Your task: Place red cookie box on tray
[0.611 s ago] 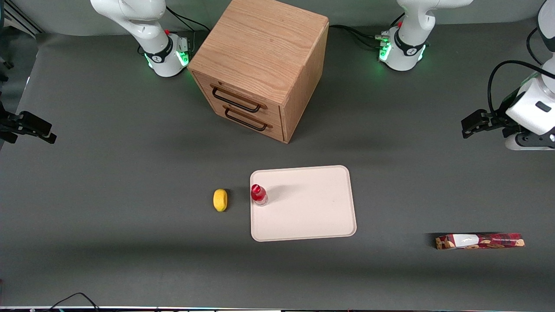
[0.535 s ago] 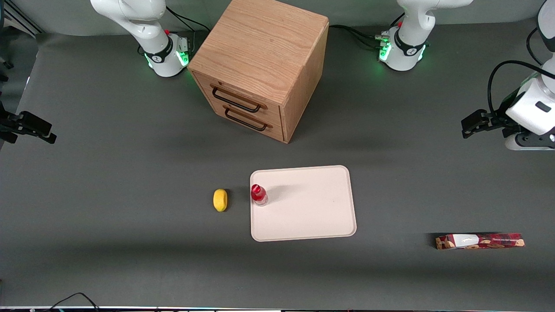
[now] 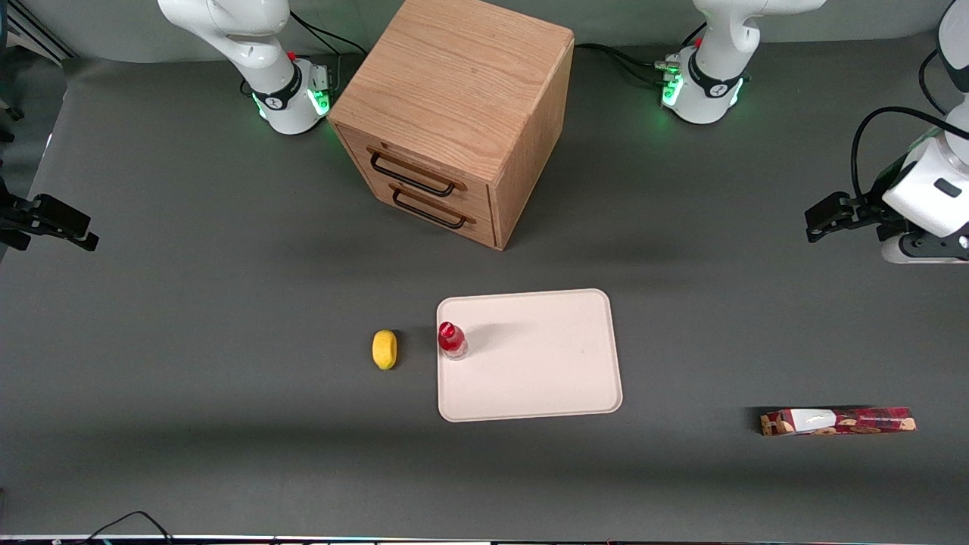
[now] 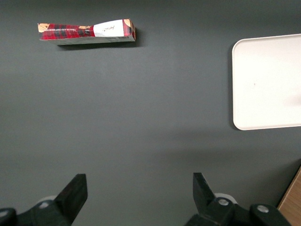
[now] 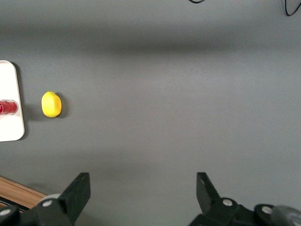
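Judging from the scene, nothing is done yet: the pincer (image 3: 821, 219) hangs released and holds nothing, the red cookie box (image 3: 838, 421) lies on the bench well apart from it, and the tray (image 3: 556, 371) waits without the box.

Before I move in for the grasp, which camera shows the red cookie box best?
The left wrist view: the red cookie box lies whole, its top face and white patch plain, with the open gripper hanging apart from it. The front view shows the box small, lying toward the working arm's end of the table. The right wrist view misses it.
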`<action>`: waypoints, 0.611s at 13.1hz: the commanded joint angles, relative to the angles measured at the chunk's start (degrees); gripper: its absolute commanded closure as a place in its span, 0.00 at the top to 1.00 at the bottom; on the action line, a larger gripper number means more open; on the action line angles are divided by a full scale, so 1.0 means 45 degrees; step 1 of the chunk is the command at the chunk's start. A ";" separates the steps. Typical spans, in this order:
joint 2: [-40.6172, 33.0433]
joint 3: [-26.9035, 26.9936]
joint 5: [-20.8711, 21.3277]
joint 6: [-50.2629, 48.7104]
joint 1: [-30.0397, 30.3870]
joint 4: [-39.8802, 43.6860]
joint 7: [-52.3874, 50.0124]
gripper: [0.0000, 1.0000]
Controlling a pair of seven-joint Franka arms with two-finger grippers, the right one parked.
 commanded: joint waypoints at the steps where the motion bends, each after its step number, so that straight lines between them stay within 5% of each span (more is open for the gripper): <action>1: 0.0132 0.0060 0.0021 -0.0154 -0.0099 0.0335 0.0107 1.00; 4: 0.0132 0.0060 0.0021 -0.0154 -0.0079 0.0335 0.0223 1.00; 8: 0.0502 0.0293 0.0040 -0.0134 -0.0060 0.0743 0.3246 1.00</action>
